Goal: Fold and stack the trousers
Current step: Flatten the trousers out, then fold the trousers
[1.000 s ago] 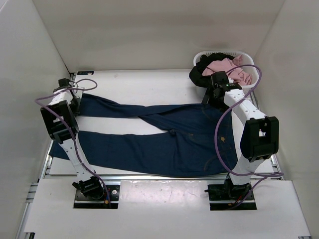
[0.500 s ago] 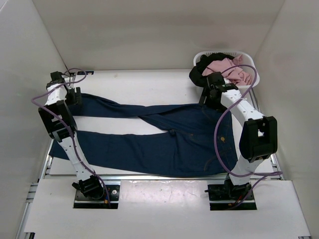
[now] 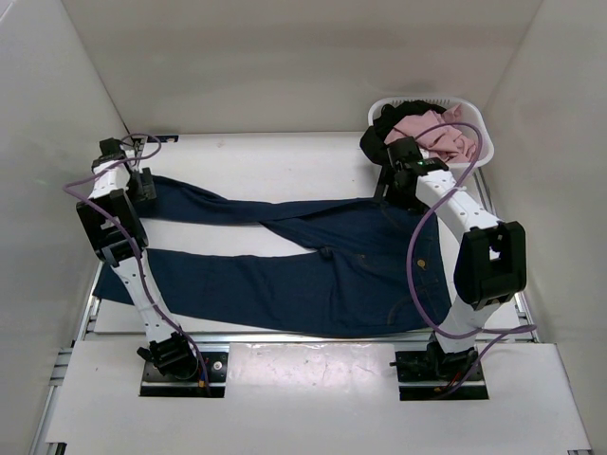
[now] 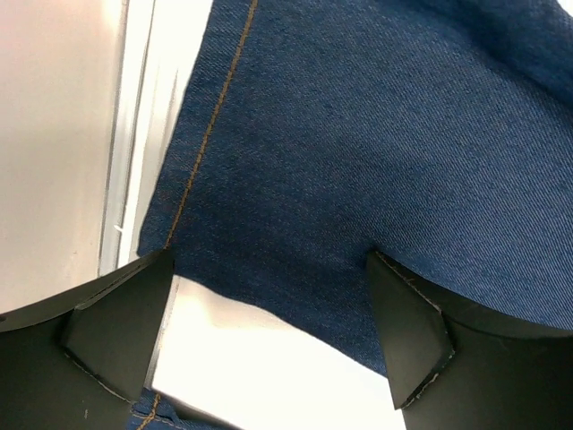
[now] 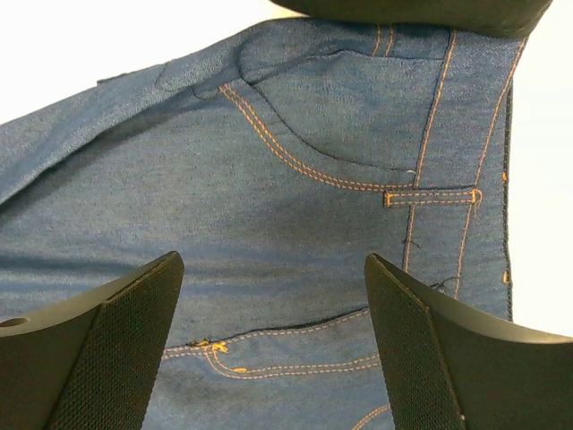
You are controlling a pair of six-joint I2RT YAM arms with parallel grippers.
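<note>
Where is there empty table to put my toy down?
The biggest bare patch of table lies behind the trousers, between them, the back wall and the basket. A thin bare wedge sits between the two legs. Crowded: the far right corner, where the right hand hangs by the full basket.
</note>
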